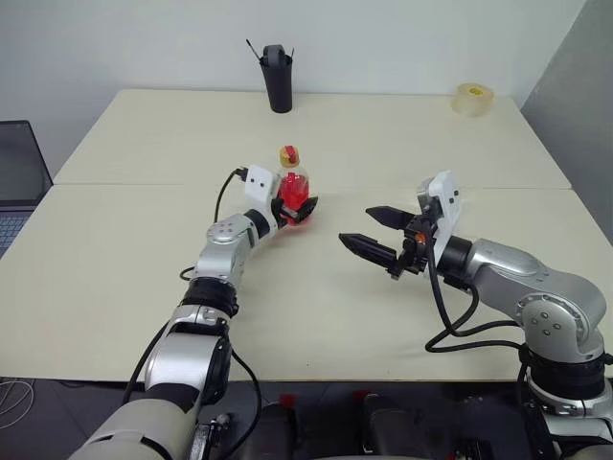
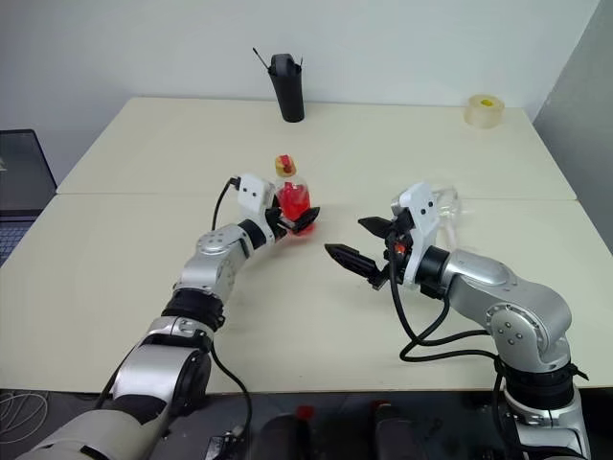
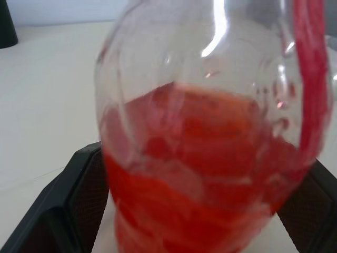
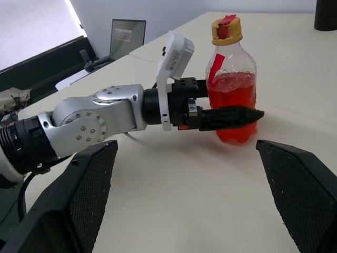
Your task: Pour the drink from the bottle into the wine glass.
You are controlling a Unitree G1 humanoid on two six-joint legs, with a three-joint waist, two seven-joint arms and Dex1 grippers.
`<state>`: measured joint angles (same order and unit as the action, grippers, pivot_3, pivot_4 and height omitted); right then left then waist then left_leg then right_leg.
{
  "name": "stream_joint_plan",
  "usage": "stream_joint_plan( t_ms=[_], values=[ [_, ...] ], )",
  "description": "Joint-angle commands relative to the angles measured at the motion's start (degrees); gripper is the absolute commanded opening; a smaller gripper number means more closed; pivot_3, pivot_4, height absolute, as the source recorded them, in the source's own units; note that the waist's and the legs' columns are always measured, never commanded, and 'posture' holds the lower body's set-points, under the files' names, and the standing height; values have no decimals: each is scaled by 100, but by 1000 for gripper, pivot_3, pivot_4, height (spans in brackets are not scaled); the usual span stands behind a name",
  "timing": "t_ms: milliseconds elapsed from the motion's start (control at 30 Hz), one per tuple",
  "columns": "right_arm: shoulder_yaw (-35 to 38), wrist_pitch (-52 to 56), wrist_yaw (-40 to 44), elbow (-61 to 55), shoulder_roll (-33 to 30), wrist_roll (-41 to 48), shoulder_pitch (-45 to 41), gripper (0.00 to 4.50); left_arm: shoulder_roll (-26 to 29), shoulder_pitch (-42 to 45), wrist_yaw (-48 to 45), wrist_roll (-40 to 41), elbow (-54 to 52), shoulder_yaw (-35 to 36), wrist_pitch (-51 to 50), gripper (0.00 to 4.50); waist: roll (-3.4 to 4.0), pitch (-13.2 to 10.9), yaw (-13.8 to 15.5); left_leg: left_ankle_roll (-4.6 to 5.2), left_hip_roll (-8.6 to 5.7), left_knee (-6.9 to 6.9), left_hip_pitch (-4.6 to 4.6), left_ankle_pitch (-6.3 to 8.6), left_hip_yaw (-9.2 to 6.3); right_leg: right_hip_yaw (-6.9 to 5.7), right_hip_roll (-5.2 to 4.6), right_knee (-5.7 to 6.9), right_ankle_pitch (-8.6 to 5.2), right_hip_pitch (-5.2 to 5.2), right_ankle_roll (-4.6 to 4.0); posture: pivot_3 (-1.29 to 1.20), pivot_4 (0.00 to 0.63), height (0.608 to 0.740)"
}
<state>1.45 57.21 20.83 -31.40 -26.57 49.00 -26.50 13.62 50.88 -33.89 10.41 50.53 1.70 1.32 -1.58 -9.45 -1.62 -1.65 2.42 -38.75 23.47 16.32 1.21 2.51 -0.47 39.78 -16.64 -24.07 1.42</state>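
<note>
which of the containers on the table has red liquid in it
The small clear plastic bottle with the yellowish cap, between the left hand's fingers. The tall black cup at the far edge is opaque and shows no liquid.

Office or lab: pale tables (image 1: 144, 287), laptop (image 1: 19, 177).

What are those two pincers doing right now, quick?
Left pincer: open, its fingers on either side of the bottle of red drink, not clamped.
Right pincer: open, holding nothing.
</note>
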Motion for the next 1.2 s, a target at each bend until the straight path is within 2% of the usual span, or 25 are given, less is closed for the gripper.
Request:
stream_joint_plan(
  t_ms=[33, 333, 433, 567, 667, 767, 900, 1033, 1200],
  values=[
    [25, -15, -2, -254, -39, 55, -104, 4500, -70, 418, 45, -75, 534, 148, 541, 4474, 0, 0, 0, 1, -5, -2, 5, 0, -11, -4, 0, 0, 0, 0, 0, 0, 150, 740],
    [0, -6, -32, -283, -83, 38, -105, 4500, -249, 812, 53, -143, 1421, 369, 1335, 4474, 0, 0, 3, 1, -67, -12, 32, 0, -81, -39, -31, 2, -1, -4, 3, 0, 150, 740],
    [21, -3, -64, -299, -103, 18, -106, 4500, -308, 824, 53, -174, 1540, 387, 1446, 3852, 0, 0, 3, 1, -71, -13, 34, 0, -87, -44, -34, 4, -2, -3, 3, 0, 150, 740],
    [100, -10, -102, -318, -183, 17, -95, 4500, -329, 798, 74, -239, 1635, 384, 1421, 2682, 0, 0, 2, 1, -73, -13, 35, 0, -90, -46, -35, 5, -2, -3, 4, 0, 150, 740],
    [242, -100, -141, -287, -365, -118, -58, 4500, -310, 721, 21, -308, 1630, 348, 1479, 2382, 0, 0, 3, 1, -73, -14, 35, 0, -90, -46, -35, 6, -2, -2, 4, 0, 150, 740],
    [273, -354, -367, -189, -553, -675, -32, 4500, -261, 596, -286, -304, 1484, 329, 1466, 2320, 0, 0, 3, 1, -74, -14, 35, 0, -90, -46, -36, 7, -2, -2, 4, 0, 150, 740],
    [257, -595, -535, -296, -674, -1212, 62, 4500, -157, 222, -1226, -76, 606, 248, 1103, 2320, 1, 0, -2, -3, -74, -14, 34, -2, -89, -45, -36, 8, -3, -3, 5, 0, 150, 740],
    [307, -142, -653, -890, -538, -796, -75, 4500, 29, -392, -2048, 254, -1166, -4, 105, 2317, 2, 0, -26, -21, -70, -14, 35, -12, -88, -39, -35, 12, -3, -5, 4, 0, 150, 740],
    [190, 602, -1262, -1253, -23, -380, -643, 4500, 250, -1034, -2408, 542, -3143, -382, -1145, 2316, 2, 0, -20, -21, -59, -18, 37, -13, -105, -28, -37, 16, -3, -3, 4, 0, 150, 740]
  ],
)
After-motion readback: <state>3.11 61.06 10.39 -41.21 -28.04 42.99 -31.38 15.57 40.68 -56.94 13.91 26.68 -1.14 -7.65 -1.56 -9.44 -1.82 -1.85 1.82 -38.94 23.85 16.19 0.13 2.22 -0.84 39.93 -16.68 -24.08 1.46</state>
